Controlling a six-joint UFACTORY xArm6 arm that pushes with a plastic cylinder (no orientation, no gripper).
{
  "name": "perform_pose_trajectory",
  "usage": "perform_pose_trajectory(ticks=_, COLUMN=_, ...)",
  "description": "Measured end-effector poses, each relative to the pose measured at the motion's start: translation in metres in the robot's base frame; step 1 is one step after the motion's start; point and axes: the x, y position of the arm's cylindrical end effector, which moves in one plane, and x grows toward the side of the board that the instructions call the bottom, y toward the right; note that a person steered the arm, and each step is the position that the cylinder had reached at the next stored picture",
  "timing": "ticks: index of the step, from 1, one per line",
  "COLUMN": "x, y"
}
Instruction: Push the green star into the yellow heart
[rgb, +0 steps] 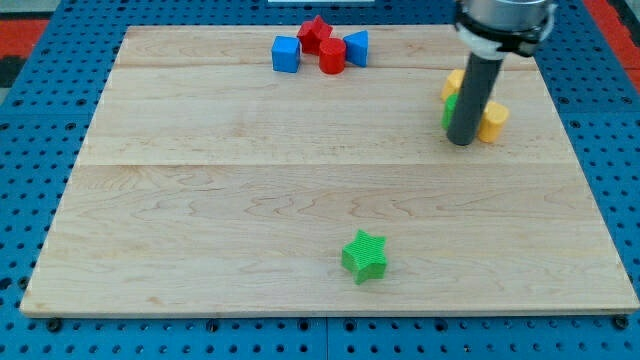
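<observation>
1. Pale wooden tabletop (250, 200) fills most of the view, resting on a blue pegboard surface (30, 120).
2. No gripper is fitted to the arm; it ends in a dark rod that grasps nothing, and my tip (460, 143) rests on the board at the view's upper right.
3. Partly hidden behind the rod is a green block (450, 110), its shape unclear.
4. Touching the rod's right side is a yellow block (492, 120), and a second yellow block (453, 84) peeks out at the rod's left, above the green one. Which of these is the heart cannot be made out.
5. Near the view's bottom, slightly right of centre, the green star (365, 256) sits alone, well apart from my tip and from every other block.
6. At the view's top edge a cluster gathers: a blue cube (286, 54) on the left, a red star (316, 33), a red block (332, 56) just below it, and a blue block (357, 47) on the right.
</observation>
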Motion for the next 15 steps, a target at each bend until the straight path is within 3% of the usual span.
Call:
perform_pose_trajectory(ticks=1, x=0.059, y=-0.057)
perform_pose_trajectory(ticks=2, x=0.089, y=-0.155)
perform_pose_trajectory(ticks=3, x=0.111, y=-0.212)
perform_pose_trajectory(ticks=4, x=0.179, y=-0.191)
perform_pose_trajectory(ticks=5, x=0.187, y=-0.133)
perform_pose_trajectory(ticks=6, x=0.166, y=-0.14)
perform_pose_trajectory(ticks=8, x=0.062, y=-0.103)
perform_pose_trajectory(ticks=9, x=0.054, y=-0.058)
perform_pose_trajectory(ticks=10, x=0.058, y=-0.057)
perform_pose_trajectory(ticks=11, x=0.066, y=-0.112)
perform_pose_trajectory(ticks=12, x=0.1, y=-0.112)
perform_pose_trajectory(ticks=13, x=0.134, y=-0.047)
perform_pose_trajectory(ticks=14, x=0.068, y=-0.001)
perform_pose_trajectory(ticks=15, x=0.057, y=0.06)
